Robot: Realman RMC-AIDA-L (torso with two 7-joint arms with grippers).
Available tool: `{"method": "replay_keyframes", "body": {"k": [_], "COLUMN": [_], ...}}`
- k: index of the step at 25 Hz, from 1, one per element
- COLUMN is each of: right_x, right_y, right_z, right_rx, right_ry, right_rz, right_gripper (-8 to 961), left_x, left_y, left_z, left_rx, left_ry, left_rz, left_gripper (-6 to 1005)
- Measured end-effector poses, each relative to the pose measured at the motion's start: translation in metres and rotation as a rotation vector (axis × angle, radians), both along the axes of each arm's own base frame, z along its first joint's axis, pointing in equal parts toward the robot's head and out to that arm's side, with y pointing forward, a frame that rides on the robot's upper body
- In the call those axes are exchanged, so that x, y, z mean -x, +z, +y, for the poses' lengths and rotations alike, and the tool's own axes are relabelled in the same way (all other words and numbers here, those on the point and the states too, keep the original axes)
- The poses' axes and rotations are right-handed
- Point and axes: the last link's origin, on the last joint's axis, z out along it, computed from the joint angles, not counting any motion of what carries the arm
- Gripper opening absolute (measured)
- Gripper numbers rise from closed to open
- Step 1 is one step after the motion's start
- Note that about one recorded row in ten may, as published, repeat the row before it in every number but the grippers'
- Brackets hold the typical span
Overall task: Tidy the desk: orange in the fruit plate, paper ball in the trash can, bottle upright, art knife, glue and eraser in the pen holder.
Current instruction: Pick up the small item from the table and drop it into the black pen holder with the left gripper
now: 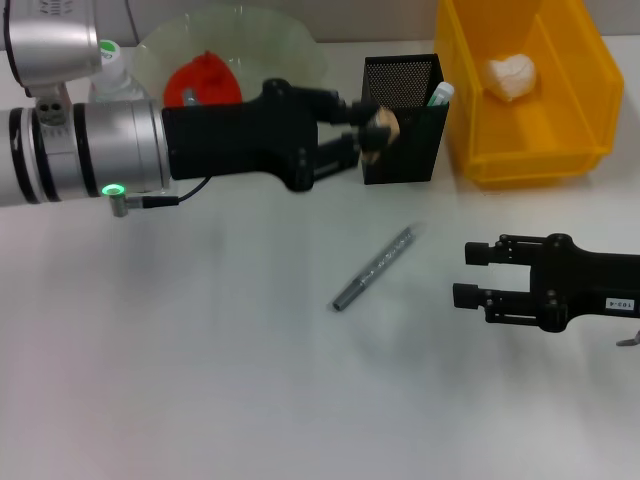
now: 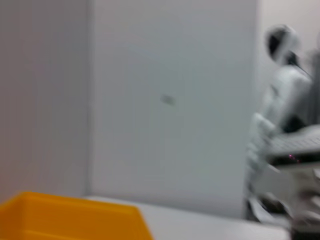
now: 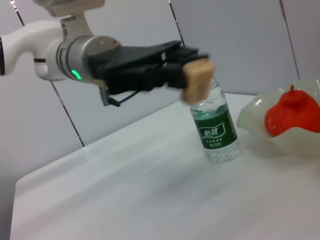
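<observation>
R gripper (image 1: 462,274): open, idle, nearest art knife (image 1: 376,267); knife lies diagonal.
L gripper (image 1: 370,133): clamps eraser (image 1: 381,128), just short of pen holder (image 1: 405,120) rim.

White desk (image 1: 200,380) surface, matte, evenly lit. Behind it: pale grey wall panels (image 3: 240,45) separated by dark seams. A blurred white shape, possibly equipment (image 2: 285,130), stands beyond.

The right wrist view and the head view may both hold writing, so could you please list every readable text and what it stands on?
"怡寶": white characters on the green label of the bottle; the smaller print below them is unreadable.
White sticker on the right gripper, at: too small to read.
Nothing else is legible.
</observation>
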Motion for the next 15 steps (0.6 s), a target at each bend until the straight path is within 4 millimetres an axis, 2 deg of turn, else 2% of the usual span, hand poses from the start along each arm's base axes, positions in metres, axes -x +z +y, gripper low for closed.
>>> {"method": "replay_keyframes", "body": {"k": [6, 15], "right_x": [0.0, 0.003], "right_y": [-0.001, -0.002], "right_z": [-0.001, 0.0], "right_rx": [0.003, 0.007], "right_ry": [0.001, 0.011], "right_rz": [0.0, 0.005], "right_gripper": [660, 658], "left_x": [0.008, -0.001], "left_y": [-0.01, -0.029], "left_z": [0.007, 0.027], "left_rx": [-0.092, -0.168], "left_ry": [0.11, 0.214], "left_rz": [-0.134, -0.189], "left_gripper": [268, 267]}}
